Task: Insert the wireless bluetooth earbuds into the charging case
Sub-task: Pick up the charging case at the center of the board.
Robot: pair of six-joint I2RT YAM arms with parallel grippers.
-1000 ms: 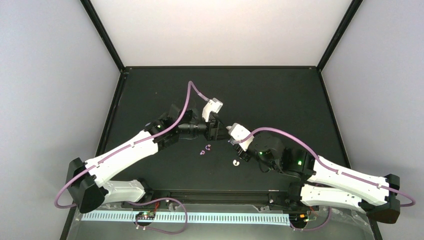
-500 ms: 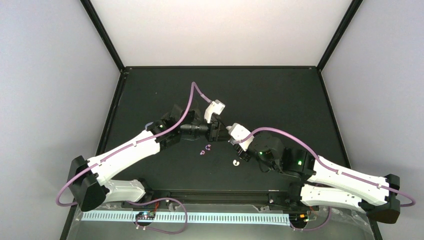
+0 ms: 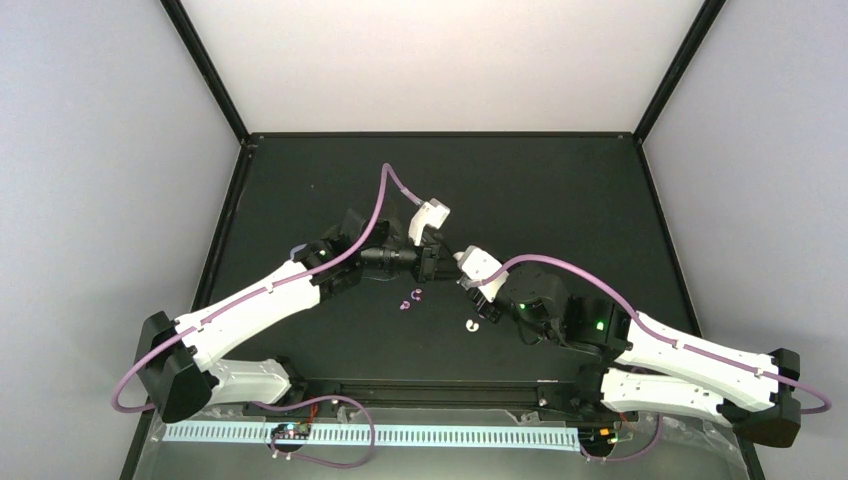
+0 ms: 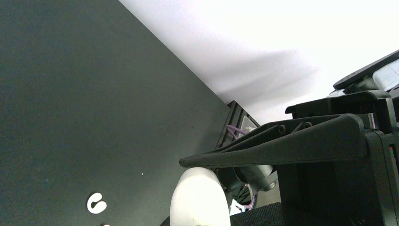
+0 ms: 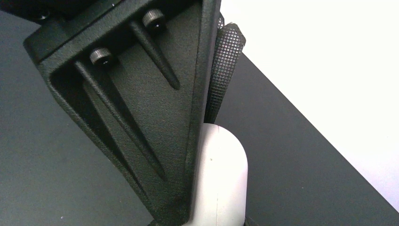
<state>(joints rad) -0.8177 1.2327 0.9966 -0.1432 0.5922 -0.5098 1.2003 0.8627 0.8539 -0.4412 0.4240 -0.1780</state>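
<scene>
**A:** What lies nearest the arm bases?

**B:** A tiny white speck [image 3: 472, 324] on the matte black table [image 3: 560, 190], just in front of the right hand [image 3: 463, 282]. A little further back and to the left sit a pair of tiny purplish-white specks [image 3: 417, 294], close together. From above they are too small for me to say which are earbuds. The left wrist view plainly shows one tiny white curled earbud [image 4: 96, 203] lying loose on the table, well apart from the case.

**A:** And the case?

**B:** The glossy white pill-shaped charging case [image 5: 220, 179] is up off the table, between the two hands where they meet at mid-table.

**A:** Who grips it?

**B:** The left hand [image 3: 437, 266] is clamped on its rounded end. The right wrist view shows a ribbed black finger [image 5: 141, 94] on one side and a cross-hatched pad [image 5: 226, 61] on the other, both touching the case.

**A:** And the right hand?

**B:** The case runs out of the bottom of its own view and its fingers are hidden, so I cannot tell whether it grips.
</scene>
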